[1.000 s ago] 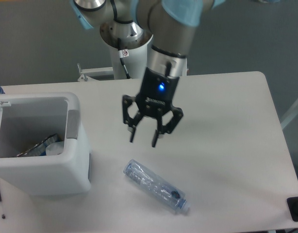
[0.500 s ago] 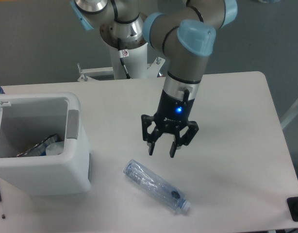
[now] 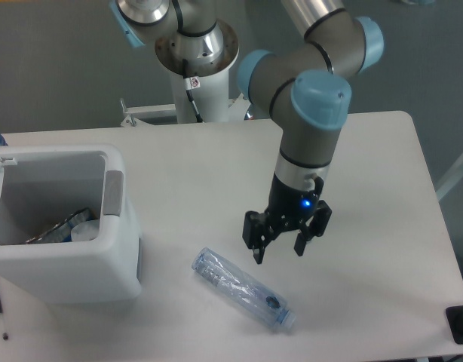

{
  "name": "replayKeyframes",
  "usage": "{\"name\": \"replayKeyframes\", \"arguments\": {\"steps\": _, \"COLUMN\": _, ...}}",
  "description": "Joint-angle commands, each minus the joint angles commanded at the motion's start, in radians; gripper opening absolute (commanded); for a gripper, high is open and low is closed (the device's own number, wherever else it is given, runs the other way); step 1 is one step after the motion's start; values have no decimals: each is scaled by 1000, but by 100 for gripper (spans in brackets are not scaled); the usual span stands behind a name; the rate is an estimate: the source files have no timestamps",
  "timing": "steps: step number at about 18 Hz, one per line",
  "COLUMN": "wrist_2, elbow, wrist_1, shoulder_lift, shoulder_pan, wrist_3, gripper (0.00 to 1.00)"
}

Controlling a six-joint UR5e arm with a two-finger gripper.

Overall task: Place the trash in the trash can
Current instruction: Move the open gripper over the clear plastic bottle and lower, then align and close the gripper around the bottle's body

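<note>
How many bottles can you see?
2, I think. One bottle lies on the table, below the open gripper. Another seems to lie inside the bin. More may hide there.

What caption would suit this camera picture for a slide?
Robot arm's open gripper hovers above a plastic bottle lying on the table, white trash can at left.

Gripper (image 3: 278, 254) centre-right of frame, fingers spread, pointing down, above table (image 3: 367, 188). Clear bottle (image 3: 242, 289) lies on its side lower centre, just below-left of gripper, not touching. White trash can (image 3: 65, 256) at left, some items inside.
</note>
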Motion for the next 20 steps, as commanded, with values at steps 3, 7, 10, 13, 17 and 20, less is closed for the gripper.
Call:
{"name": "replayKeyframes", "arguments": {"steps": 3, "wrist_2": 63, "elbow": 23, "wrist_1": -3, "shoulder_lift": -35, "shoulder_pan": -25, "wrist_3": -70, "gripper": 100}}
{"name": "replayKeyframes", "arguments": {"steps": 7, "wrist_2": 156, "elbow": 93, "wrist_1": -3, "shoulder_lift": -120, "shoulder_pan": -69, "wrist_3": -195, "gripper": 100}}
{"name": "replayKeyframes", "arguments": {"steps": 10, "wrist_2": 219, "elbow": 109, "wrist_1": -2, "shoulder_lift": -164, "shoulder_pan": -97, "wrist_3": -282, "gripper": 100}}
{"name": "replayKeyframes", "arguments": {"steps": 13, "wrist_2": 230, "elbow": 112, "wrist_1": 0, "shoulder_lift": -187, "shoulder_pan": -109, "wrist_3": -299, "gripper": 100}}
{"name": "replayKeyframes", "arguments": {"steps": 17, "wrist_2": 233, "elbow": 121, "wrist_1": -3, "shoulder_lift": -216, "shoulder_pan": -120, "wrist_3": -331, "gripper": 98}}
{"name": "replayKeyframes", "arguments": {"steps": 20, "wrist_2": 275, "elbow": 123, "wrist_1": -6, "shoulder_lift": -239, "shoulder_pan": -132, "wrist_3": -379, "gripper": 97}}
